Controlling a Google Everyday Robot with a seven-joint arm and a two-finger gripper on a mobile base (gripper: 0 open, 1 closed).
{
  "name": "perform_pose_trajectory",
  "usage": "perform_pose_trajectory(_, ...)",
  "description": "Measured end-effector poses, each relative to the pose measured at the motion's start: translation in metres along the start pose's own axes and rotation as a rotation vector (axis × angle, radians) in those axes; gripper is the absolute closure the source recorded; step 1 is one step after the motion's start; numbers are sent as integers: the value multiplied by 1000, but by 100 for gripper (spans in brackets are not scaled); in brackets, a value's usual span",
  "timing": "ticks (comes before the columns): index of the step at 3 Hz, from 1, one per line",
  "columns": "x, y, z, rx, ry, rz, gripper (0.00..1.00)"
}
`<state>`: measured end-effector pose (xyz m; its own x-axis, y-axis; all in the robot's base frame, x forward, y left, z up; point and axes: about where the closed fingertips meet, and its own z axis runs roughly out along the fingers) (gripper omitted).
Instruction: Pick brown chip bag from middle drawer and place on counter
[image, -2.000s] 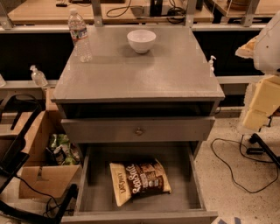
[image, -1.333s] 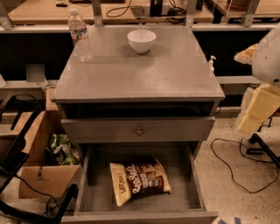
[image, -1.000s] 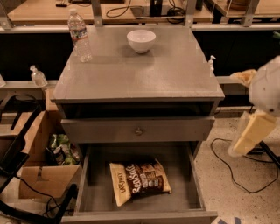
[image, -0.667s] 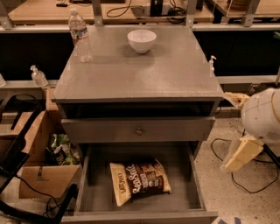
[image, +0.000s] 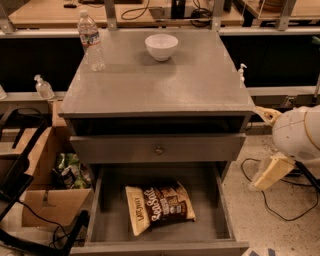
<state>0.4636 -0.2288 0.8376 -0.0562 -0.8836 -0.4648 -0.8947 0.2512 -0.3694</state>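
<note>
Reaching the brown chip bag well means bringing the jaws in over the middle drawer from above its open front. They should stay clear of the closed drawer front directly above it, then descend onto the bag's bulging middle. Pinching a fold of the crinkly film looks safer than pressing it flat; the bag will likely deform and slide, so a slow, centred close seems wise. The bag lies flat on the drawer's floor, slightly left of centre and toward the front edge, touching no wall. The arm hangs outside the drawer, beyond its right wall. The jaws sit there at its end, where a cream part angles downward. The jaws are open; nothing appears held. The worktop, above the drawer, offers bare space for the bag.
</note>
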Motion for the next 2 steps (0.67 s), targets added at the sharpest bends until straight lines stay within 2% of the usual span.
perform_pose_trajectory(1, 10, 12, 37, -4, -26, 13, 0)
perform_pose_trajectory(2, 23, 40, 112, -49, -136, -2, 0)
